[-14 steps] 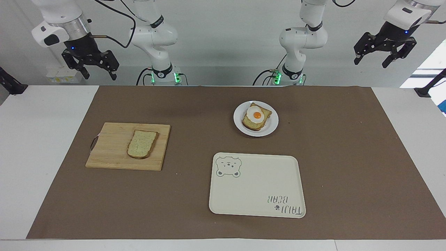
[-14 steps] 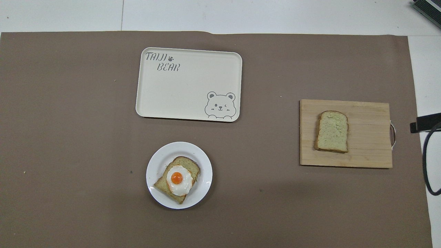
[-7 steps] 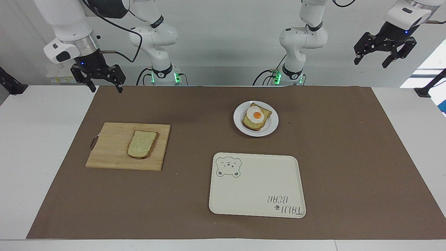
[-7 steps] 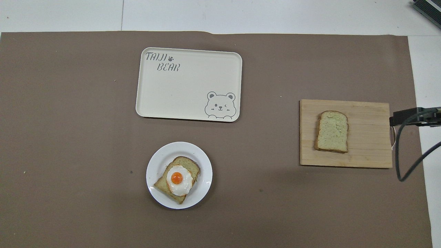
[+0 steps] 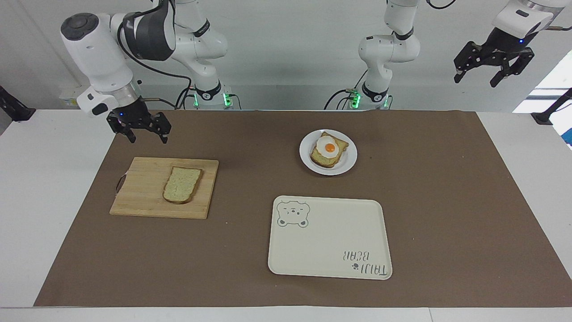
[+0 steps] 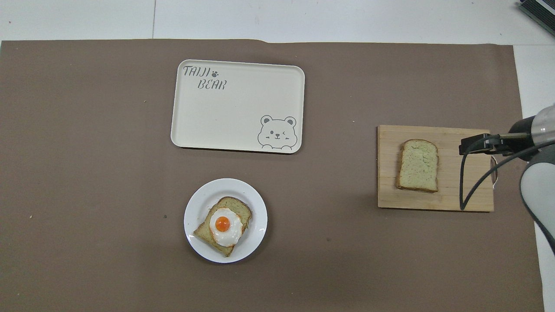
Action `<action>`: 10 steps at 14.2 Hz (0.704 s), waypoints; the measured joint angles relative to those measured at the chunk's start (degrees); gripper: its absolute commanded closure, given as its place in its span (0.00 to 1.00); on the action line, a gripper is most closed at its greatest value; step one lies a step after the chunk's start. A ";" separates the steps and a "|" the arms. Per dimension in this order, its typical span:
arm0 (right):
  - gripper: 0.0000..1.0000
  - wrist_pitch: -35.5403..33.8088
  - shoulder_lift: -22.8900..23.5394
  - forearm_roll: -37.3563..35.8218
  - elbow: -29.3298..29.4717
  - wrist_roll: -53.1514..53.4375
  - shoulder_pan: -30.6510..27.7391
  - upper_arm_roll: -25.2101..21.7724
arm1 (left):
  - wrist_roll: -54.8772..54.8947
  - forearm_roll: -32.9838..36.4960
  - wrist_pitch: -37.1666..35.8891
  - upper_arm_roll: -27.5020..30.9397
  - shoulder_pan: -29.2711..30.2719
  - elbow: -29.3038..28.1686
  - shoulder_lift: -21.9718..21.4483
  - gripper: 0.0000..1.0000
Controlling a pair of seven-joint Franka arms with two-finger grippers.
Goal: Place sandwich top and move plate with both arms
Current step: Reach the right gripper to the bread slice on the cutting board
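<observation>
Right gripper (image 5: 145,136) is up in the air over the wooden cutting board (image 5: 143,192), fingers spread wide, nothing between them. In the overhead view it shows with its wrist and cable, over the board's handle end. Left gripper (image 5: 494,74) hangs high off the left arm's end of the table, waiting, fingers also apart and empty. Nearest the robots on the mat: the small white plate (image 5: 346,167), roughly mid-table and a bit toward the left arm's end, carrying a toast slice (image 5: 322,158) with a fried egg (image 5: 329,147) on top. Next out, toward the right arm's end: the cutting board with its metal handle (image 5: 119,184) facing the table's end; the sandwich top (image 5: 181,184) lies flat on the board, near its middle, untouched, rounded end pointing away from the robots. Farthest from the robots: the cream rectangular tray (image 5: 328,239) with a bear print (image 5: 293,213) on one corner and "TAIJI BEAR" lettering on the diagonal corner, lined up with the plate, a strip of mat between the two. Tray holds nothing.
</observation>
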 measured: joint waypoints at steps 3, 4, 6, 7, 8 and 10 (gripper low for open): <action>0.00 2.02 2.37 2.11 -1.05 0.00 -0.31 -0.24 | 0.00 0.00 0.00 0.00 0.00 0.00 0.00 0.00; 0.00 3.75 3.12 3.44 -1.94 0.00 -0.79 -0.33 | 0.00 0.00 0.00 0.00 0.00 0.00 0.00 0.00; 0.00 8.73 4.36 4.69 -4.97 0.00 -1.54 -0.47 | 0.00 0.00 0.00 0.00 0.00 0.00 0.00 0.00; 0.00 10.19 4.60 4.91 -6.13 0.00 -1.57 -0.46 | 0.00 0.00 0.00 0.00 0.00 0.00 0.00 0.00; 0.00 11.31 4.73 5.14 -7.21 0.00 -1.56 -0.42 | 0.00 0.00 0.00 0.00 0.00 0.00 0.00 0.00; 0.00 13.43 4.81 6.43 -9.40 -0.01 -1.57 -0.42 | 0.00 0.00 0.00 0.00 0.00 0.00 0.00 0.00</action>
